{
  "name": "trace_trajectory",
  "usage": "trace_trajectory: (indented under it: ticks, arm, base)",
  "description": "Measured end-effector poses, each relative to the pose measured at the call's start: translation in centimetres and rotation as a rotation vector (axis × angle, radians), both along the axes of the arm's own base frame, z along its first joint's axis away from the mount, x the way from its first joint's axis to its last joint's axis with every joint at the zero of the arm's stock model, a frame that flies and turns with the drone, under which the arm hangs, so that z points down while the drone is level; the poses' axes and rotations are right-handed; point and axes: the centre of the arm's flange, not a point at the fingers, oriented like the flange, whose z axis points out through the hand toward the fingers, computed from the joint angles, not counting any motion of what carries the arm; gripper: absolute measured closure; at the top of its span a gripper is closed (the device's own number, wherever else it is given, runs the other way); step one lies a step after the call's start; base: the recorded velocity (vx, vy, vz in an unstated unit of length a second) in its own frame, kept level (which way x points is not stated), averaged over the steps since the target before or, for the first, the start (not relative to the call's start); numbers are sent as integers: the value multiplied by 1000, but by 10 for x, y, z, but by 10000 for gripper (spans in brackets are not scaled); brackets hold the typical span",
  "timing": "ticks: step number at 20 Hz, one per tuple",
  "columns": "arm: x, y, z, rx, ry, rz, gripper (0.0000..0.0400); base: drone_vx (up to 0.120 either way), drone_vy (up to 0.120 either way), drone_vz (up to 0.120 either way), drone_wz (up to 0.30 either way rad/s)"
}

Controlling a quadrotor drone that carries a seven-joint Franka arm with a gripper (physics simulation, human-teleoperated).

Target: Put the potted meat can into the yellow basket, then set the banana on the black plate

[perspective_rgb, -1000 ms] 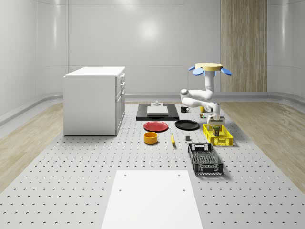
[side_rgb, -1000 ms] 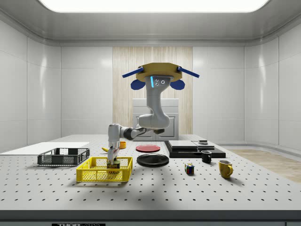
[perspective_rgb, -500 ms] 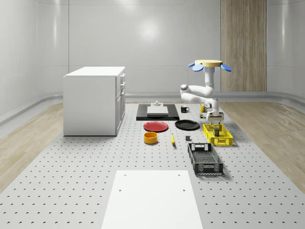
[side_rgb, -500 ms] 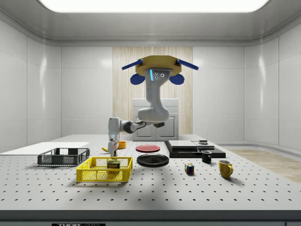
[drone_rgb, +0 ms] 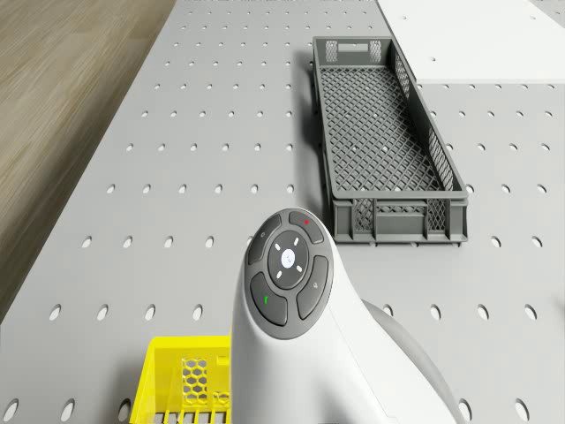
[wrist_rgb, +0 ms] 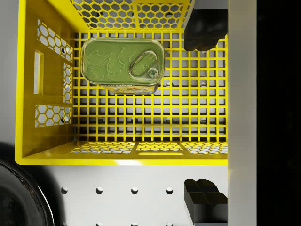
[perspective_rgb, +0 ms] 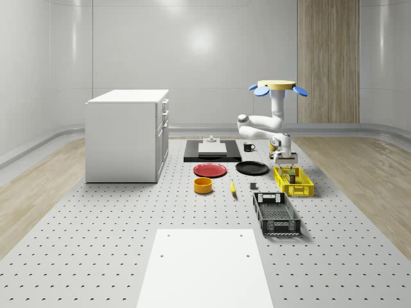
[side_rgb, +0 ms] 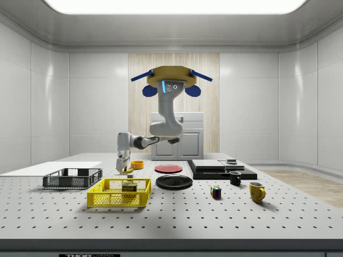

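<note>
Drone [side_rgb: 171,80] hovers above table [perspective_rgb: 96,256], near black plate [perspective_rgb: 252,168]. Gripper [side_rgb: 124,167] hangs over yellow basket [side_rgb: 119,194], jaws apart, empty. Potted meat can [wrist_rgb: 123,65] sits upright on basket floor, first step looks done. Your next target: banana [perspective_rgb: 232,187], lying on table between orange bowl [perspective_rgb: 203,185] and black crate [perspective_rgb: 277,213]. Expect light, firm, curved, smooth skin; take it across midsection, gentle squeeze so it won't roll.
</note>
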Motion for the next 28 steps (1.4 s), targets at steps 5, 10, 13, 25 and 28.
trace_trajectory:
  ticks: [5,10,13,25,28]
  arm:
    - [0,0,0,-1,0,2,0]
    - [0,-1,0,-2,0,2,0]
    - [0,-1,0,-2,-1,3,0]
    - [0,-1,0,-2,-1,3,0]
    - [0,-1,0,-2,-1,3,0]
  base:
    - [80,-120,0,0]
    - [88,-120,0,0]
    - [67,-120,0,0]
    - [20,-120,-37,0]
    - [0,-120,-53,0]
